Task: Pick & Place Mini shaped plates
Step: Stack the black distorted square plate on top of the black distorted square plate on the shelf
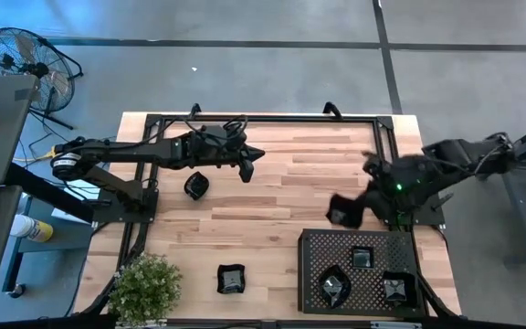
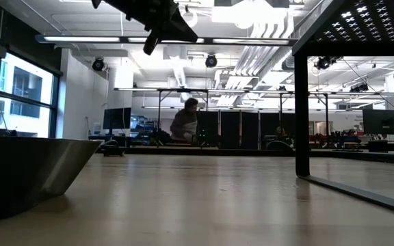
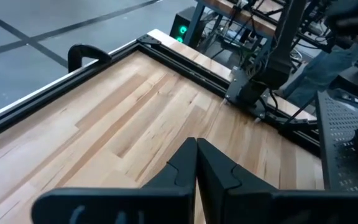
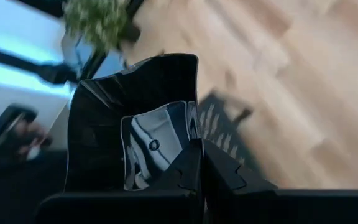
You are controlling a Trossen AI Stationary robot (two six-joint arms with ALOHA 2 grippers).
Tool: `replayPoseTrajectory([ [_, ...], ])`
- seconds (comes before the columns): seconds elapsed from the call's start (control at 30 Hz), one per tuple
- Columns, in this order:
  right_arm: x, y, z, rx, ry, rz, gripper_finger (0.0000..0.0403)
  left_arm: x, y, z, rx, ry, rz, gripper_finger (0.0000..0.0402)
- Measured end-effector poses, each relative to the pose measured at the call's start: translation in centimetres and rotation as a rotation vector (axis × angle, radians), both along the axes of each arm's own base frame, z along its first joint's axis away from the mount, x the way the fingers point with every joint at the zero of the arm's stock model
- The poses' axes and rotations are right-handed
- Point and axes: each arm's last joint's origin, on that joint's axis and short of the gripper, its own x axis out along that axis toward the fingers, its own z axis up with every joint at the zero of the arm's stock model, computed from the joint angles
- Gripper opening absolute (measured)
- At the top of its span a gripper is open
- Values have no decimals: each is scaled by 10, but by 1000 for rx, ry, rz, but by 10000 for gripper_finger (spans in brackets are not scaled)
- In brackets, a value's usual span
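Observation:
Several mini shaped plates show in the high view. One lies bare on the wood (image 1: pixel 195 185) beside my left arm, another (image 1: pixel 231 279) sits near the table's near edge, and three rest in the black perforated tray (image 1: pixel 313 251). My left gripper (image 1: pixel 256 155) hovers shut over the table's middle, touching nothing; it also shows in the left wrist view (image 3: pixel 196 155) and in the low view (image 2: pixel 157 31). My right gripper (image 1: pixel 356 203) is shut on a wavy-edged glossy plate (image 1: pixel 341 212) just beyond the tray's far left corner. My right gripper (image 4: pixel 199 163) pinches the wavy-edged plate by its rim (image 4: pixel 190 134), the shut fingers meeting at that edge. The plate stands up past the fingertips with its hollow, shiny face (image 4: pixel 157 146) turned toward the wrist camera. It is lifted clear of the table and tray.
A potted plant (image 1: pixel 144 288) stands at the near left corner. A black frame (image 1: pixel 263 117) borders the table's far side and both ends. In the low view a dark plate (image 2: pixel 19 171) looms at the left, and a person (image 2: pixel 185 123) sits in the room beyond.

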Motion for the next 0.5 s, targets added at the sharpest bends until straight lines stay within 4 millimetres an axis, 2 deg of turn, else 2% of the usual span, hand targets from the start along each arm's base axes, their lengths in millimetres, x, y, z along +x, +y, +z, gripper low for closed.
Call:
replayPoseTrajectory([
  [0.23,-18,34,-2,149,89,65,2,0,0,0,1,1,0,1],
  [0.5,-35,62,5,195,169,118,2,0,0,0,4,2,-2,1],
])
